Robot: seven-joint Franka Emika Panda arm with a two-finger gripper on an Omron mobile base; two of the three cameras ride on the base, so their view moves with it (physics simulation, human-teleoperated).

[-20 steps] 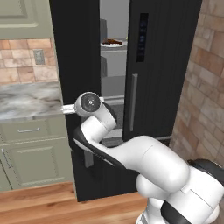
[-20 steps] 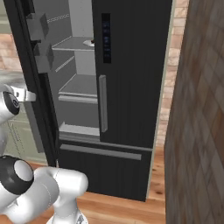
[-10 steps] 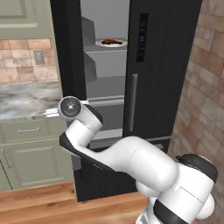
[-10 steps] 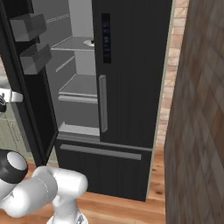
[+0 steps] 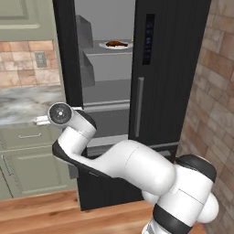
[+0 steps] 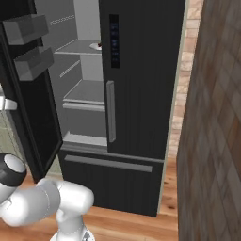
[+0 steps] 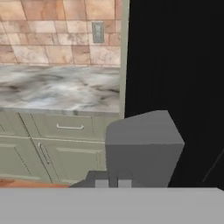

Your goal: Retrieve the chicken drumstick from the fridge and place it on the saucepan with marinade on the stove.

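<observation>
Black fridge (image 5: 169,68), grey interior; marbled grey counter (image 7: 57,89).

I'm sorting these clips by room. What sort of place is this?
A home kitchen, rendered: a tall black fridge with one door open, a marble-look counter over pale green cabinets, and a tiled backsplash.

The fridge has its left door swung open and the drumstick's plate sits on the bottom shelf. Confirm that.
Not quite. The fridge does have its left door open, but the plate with the chicken drumstick sits on the top shelf, as the left base view shows.
</observation>
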